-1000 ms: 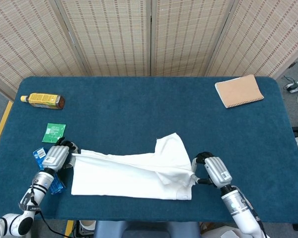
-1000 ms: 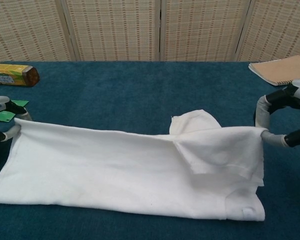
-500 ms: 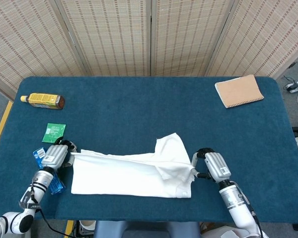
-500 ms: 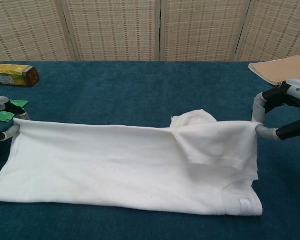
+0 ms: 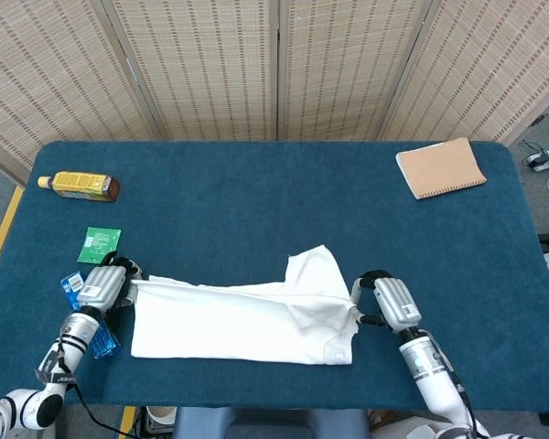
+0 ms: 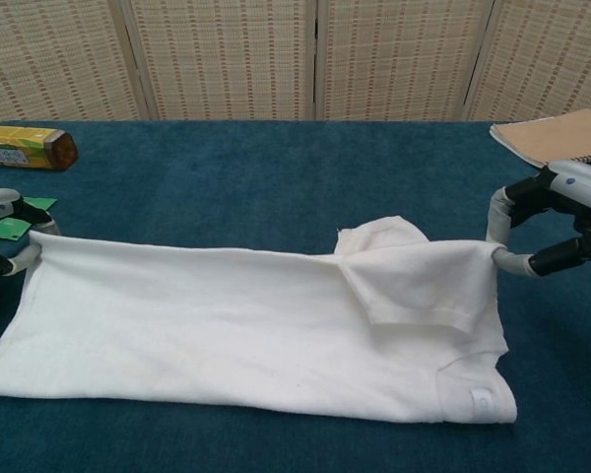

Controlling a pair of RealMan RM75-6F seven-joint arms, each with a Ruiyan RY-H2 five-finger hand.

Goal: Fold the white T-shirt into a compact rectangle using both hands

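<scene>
I have the white T-shirt (image 6: 246,335) stretched across the near part of the blue worktop (image 5: 274,210), already doubled lengthwise into a long band, with one sleeve (image 6: 419,286) folded over near my right side and a second flap (image 5: 313,270) poking out toward the far edge. My left hand (image 5: 103,285) is pinching the far left corner of the cloth between thumb and finger, and my right hand (image 6: 547,222) is pinching the far right corner the same way, its other fingers curled above. The edge between my hands looks taut and slightly raised, while the near edge lies flat. The risk, as I judge it, is in these thin pinches: if I pull the hands apart any harder, a corner could slip free and the band would sag and skew. If I carry one side faster than the other, the fold will land crooked. The loose sleeve could also flop open or bunch under the next fold, leaving a lump. On my left, the small blue packets (image 5: 73,283) and green packet (image 5: 100,243) lie close enough to be dragged along.
</scene>
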